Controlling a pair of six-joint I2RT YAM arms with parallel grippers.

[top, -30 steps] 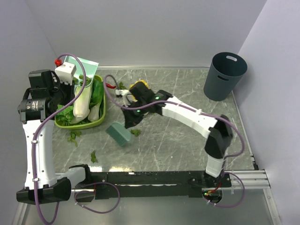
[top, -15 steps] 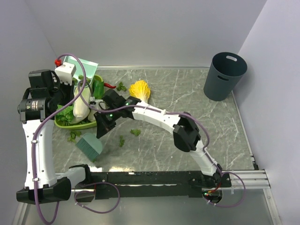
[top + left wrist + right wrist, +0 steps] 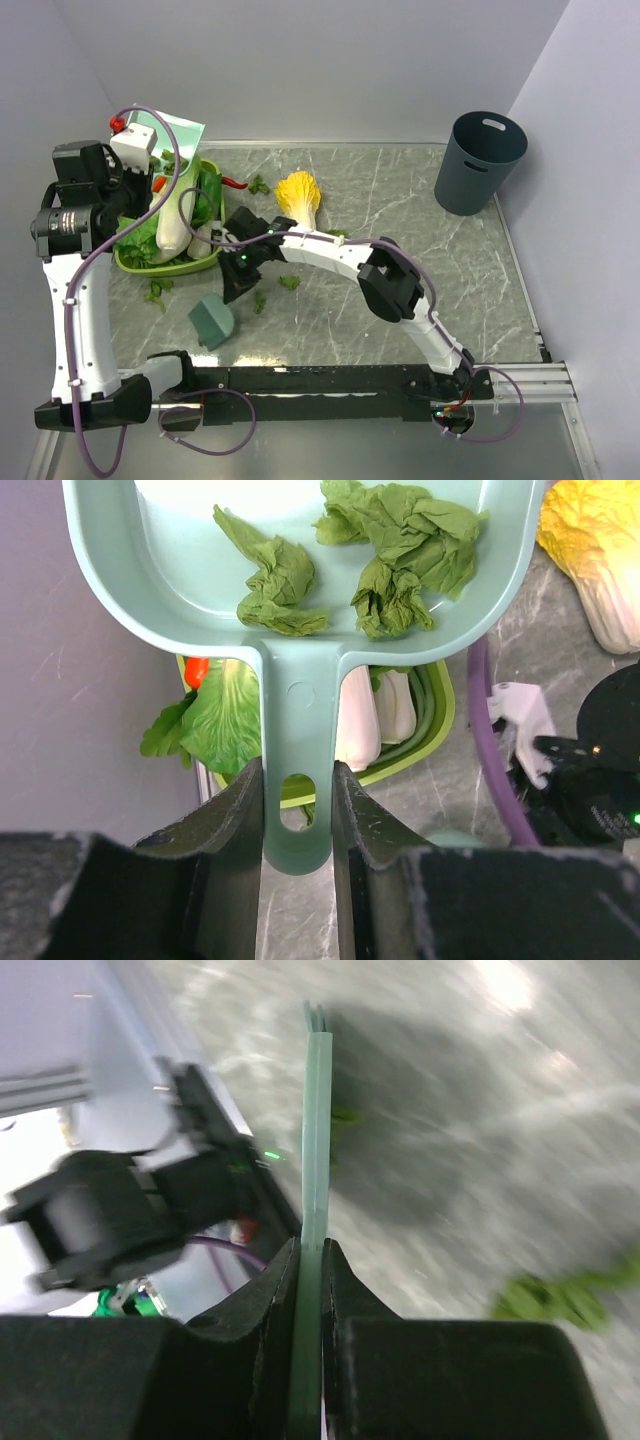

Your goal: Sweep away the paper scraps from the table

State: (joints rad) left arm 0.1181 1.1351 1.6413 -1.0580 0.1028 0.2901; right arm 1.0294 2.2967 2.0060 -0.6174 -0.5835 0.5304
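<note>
brush [image 3: 213,322] and right gripper [image 3: 235,290] swung from mid-table out to the left and have now come back a little, nearer the front edge. the left gripper [image 3: 145,150] has lifted the dustpan [image 3: 182,128] slightly further toward the back-left corner. my reading is that this is mid-sweep, and with the pan held up and away the loose bits are only being herded, not collected.

top view: paper scraps [image 3: 290,283] lie on the table [image 3: 500,280] just right of the brush. one more sits closer to it [image 3: 259,300], others lie by the near rim of the green basket [image 3: 195,266], and a few lie near the yellow-topped cabbage half [image 3: 300,192]. they are crumpled and ragged, so none has a real heading. the scatter as a whole runs along the table's long, left-to-right axis. the brush slants from its gripper toward the near-left; i cannot tell whether the bristles touch the slab.

left wrist: the fingers [image 3: 235,820] are clamped narrowly on the dustpan handle, whose long axis runs straight back at the camera, mouth facing away. several scraps [image 3: 275,580] rest in the pan, so part of the job is done.

right wrist: badly blurred. the jaws pinch the brush, seen edge-on as a thin pale strip running straight out. one green scrap [image 3: 550,1295] shows at lower right, apart from it.
</note>
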